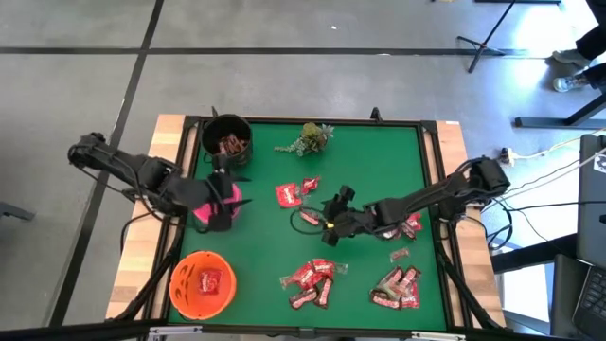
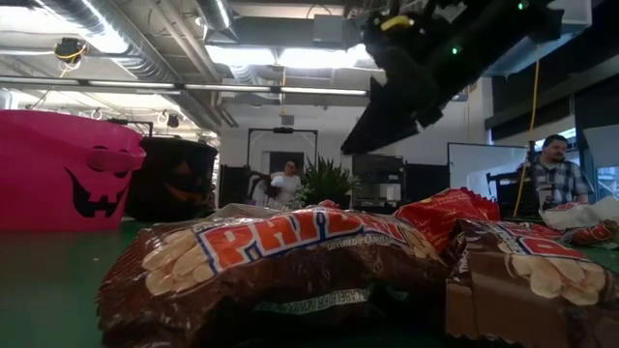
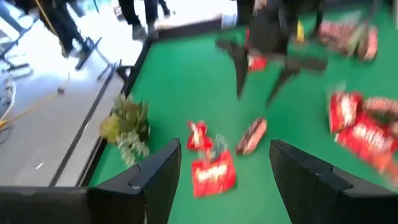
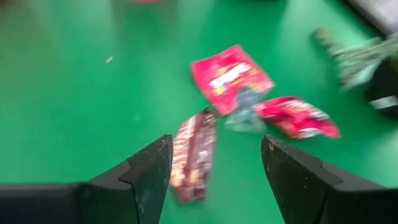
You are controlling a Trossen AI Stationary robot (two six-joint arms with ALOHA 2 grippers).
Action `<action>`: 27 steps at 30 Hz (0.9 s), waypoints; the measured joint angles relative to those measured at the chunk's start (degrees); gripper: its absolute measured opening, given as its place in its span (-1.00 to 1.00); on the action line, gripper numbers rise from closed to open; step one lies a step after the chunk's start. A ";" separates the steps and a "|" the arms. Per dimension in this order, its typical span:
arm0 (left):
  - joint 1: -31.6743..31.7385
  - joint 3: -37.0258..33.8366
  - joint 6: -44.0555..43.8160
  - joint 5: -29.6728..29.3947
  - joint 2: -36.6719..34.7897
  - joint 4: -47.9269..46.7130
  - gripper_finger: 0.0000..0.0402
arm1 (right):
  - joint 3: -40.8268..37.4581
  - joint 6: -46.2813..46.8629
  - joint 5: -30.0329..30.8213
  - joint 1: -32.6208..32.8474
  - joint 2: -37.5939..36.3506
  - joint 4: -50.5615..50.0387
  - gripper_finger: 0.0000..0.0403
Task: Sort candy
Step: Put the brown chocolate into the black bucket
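Right wrist view: I am holding my right pincer (image 4: 214, 171) spread above a brown candy bar (image 4: 191, 155) lying on the green surface (image 4: 74, 112), red packets (image 4: 231, 76) just beyond, lining up a grab. My left pincer (image 3: 224, 174) is waiting spread, empty, near the pink bucket (image 1: 220, 201).

Grey concrete floor (image 1: 284, 85) with dark seams, ceiling ducts (image 2: 106, 39), strip lights (image 2: 280, 58), seated person (image 2: 556, 179) behind.

Green mat (image 1: 379, 161), leafy sprig (image 1: 311, 138), black, pink, orange bowls, ppl behind.
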 joint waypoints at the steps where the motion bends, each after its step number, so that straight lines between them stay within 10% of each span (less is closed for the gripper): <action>1: 0.03 -1.97 0.55 0.61 -1.68 2.78 0.16 | 0.00 0.02 -0.95 0.00 0.89 0.84 0.21; 11: -0.01 -18.99 2.32 6.20 -9.99 27.75 0.16 | 0.00 0.09 -1.27 -0.02 7.91 5.63 0.21; 27: 0.01 -22.10 2.13 6.27 -9.41 31.18 0.16 | -0.02 5.22 -5.45 -4.00 13.20 6.33 0.14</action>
